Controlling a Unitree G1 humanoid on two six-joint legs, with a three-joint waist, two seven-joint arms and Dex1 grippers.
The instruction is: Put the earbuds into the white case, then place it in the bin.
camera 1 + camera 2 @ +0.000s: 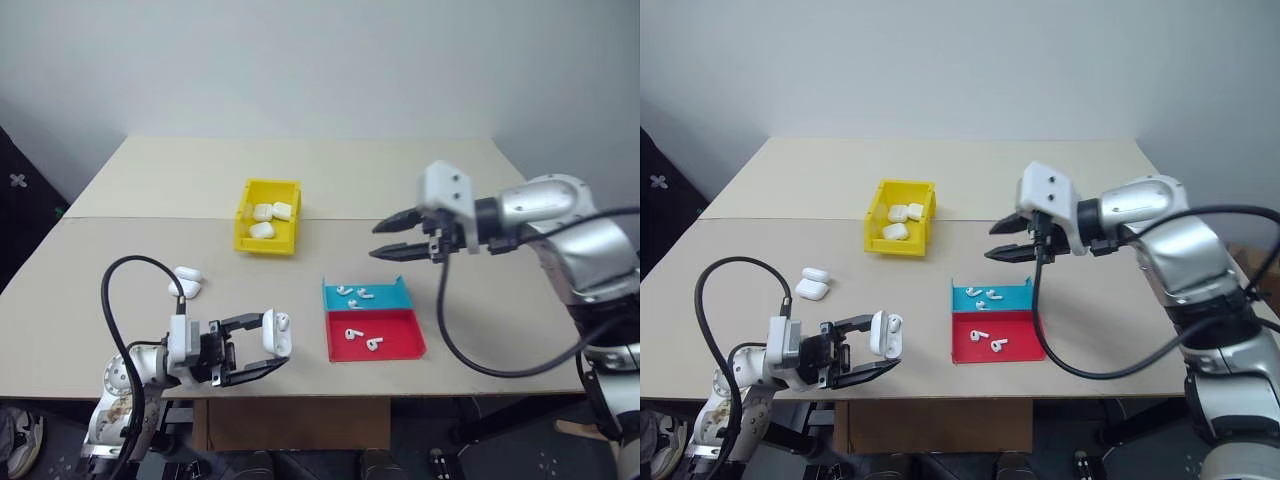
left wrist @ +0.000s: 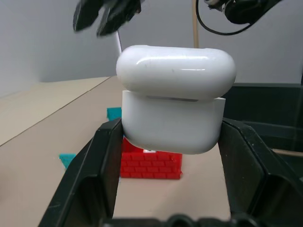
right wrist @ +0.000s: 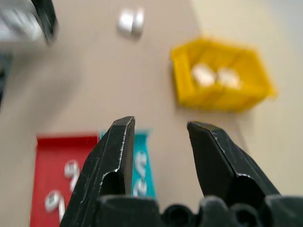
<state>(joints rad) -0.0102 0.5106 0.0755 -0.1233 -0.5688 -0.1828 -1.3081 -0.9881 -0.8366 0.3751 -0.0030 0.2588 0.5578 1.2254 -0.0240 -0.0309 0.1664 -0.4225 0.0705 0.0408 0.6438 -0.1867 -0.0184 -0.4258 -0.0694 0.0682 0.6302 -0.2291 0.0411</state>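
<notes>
White case [image 1: 277, 333] upright, lid up and ajar, clamped in left hand [image 1: 268, 354]; right hand [image 1: 388, 239] parted, empty.

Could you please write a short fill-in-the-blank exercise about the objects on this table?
1. The left tool is shut on a white ____.
2. The yellow bin already holds ____ white cases.
3. The blue tray lies next to the ____ tray.
4. The right tool hovers above the table, open and ____.

Missing words: case; three; red; empty
</notes>
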